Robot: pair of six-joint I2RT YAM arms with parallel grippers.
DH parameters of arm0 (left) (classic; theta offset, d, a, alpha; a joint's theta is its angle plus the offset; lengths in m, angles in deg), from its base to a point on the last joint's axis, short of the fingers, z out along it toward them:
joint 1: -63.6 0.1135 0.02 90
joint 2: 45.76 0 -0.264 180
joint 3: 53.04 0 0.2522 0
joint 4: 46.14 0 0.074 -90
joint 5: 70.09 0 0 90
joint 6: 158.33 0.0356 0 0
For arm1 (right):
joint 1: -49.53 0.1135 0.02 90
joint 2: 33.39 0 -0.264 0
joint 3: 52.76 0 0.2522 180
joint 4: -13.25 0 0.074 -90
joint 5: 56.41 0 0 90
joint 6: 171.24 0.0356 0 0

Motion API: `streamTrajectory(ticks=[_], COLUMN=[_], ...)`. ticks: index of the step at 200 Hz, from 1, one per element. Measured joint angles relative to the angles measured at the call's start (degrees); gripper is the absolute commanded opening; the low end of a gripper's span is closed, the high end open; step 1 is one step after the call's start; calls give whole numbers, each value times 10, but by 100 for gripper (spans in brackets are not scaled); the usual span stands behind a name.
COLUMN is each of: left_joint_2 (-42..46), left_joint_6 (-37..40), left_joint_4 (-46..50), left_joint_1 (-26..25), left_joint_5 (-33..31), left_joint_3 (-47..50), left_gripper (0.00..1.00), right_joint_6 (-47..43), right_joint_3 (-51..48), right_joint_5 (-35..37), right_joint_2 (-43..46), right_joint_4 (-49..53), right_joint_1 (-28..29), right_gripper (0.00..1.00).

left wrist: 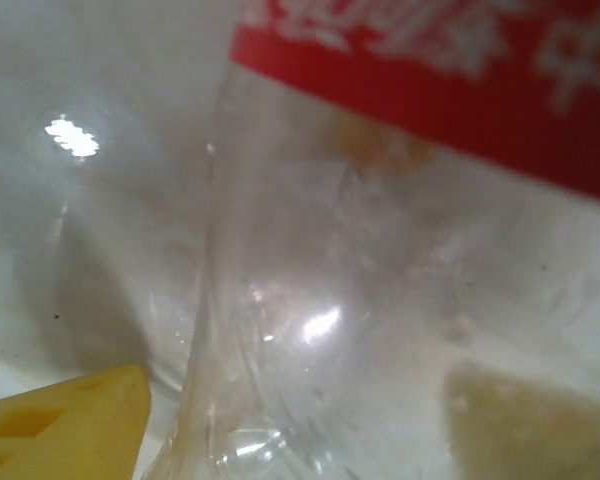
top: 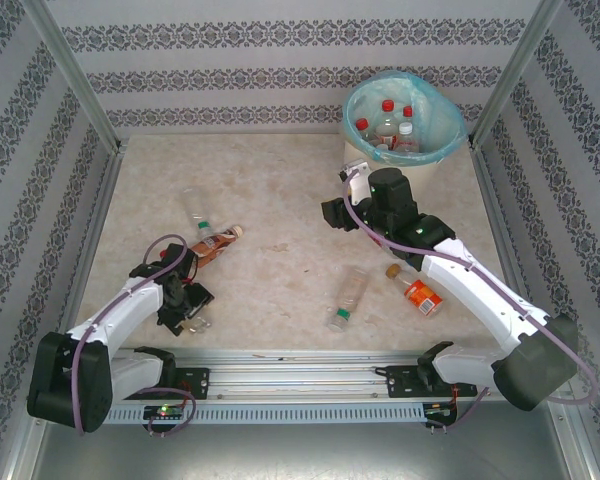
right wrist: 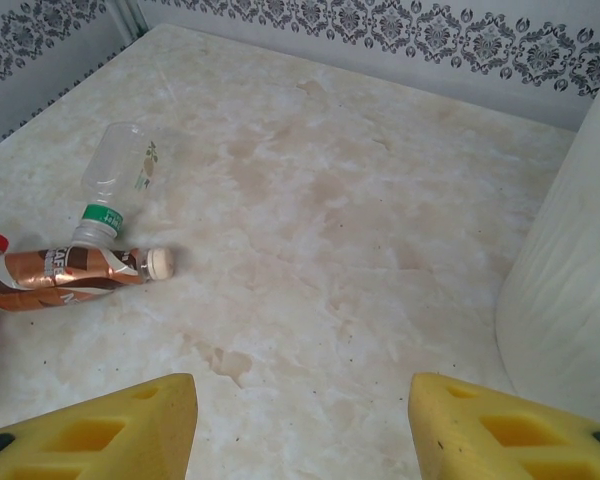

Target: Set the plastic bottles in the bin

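**At the near edge, clear bottle (top: 196,322) framed by left hand (top: 187,308)**

Close to the arm bases, the left hand is seen low over the clear bottle, which lies on the pale marbled surface (top: 280,190) and carries a red label. One yellow finger (left wrist: 70,420) is shown just beside the bottle's wall; whether the bottle is pinched cannot be told. The right hand (right wrist: 300,400) is held spread, with nothing between its fingers, near the bin (right wrist: 570,300). The bin, lined with a turquoise bag (top: 458,120), is placed at the far right corner, and its off-white wall is seen at the right of the right wrist view. Several red-capped bottles (top: 385,125) are seen inside it. Four other bottles are seen lying on the surface: a green-capped bottle (top: 198,207) just beside a brown bottle (top: 217,243) at the left, and a second green-capped bottle (top: 348,298) near an orange bottle (top: 420,292) in front of the right arm.
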Motion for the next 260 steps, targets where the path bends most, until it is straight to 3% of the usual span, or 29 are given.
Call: streamTrajectory(ticks=[22,52,85,112,147,217,260], left_joint_2=[21,80,147,195,200,24,-14], left_joint_6=[8,14,31,104,240,510,650], left_joint_4=[0,23,84,75,-35,-336,-482], left_joint_1=[0,0,0,0,-2,-87,-148], left_joint_5=[-6,-42,-124,-166,-183,-85,87], left_joint_3=[0,-10,-79,-152,-215,-255,-232], left_gripper=[56,57,59,58,50,49,48], right_joint_6=[3,13,12,10,-3,-16,-2], right_joint_3=[0,0,20,48,66,64,45], right_joint_5=[0,0,-1,-3,-15,-77,-104], right_joint_2=[0,0,-10,-17,-13,34,65], right_joint_4=[0,0,0,-1,-22,-120,-196], right_joint_1=[0,0,5,13,13,24,35], right_gripper=[58,58,58,58,59,59,58])
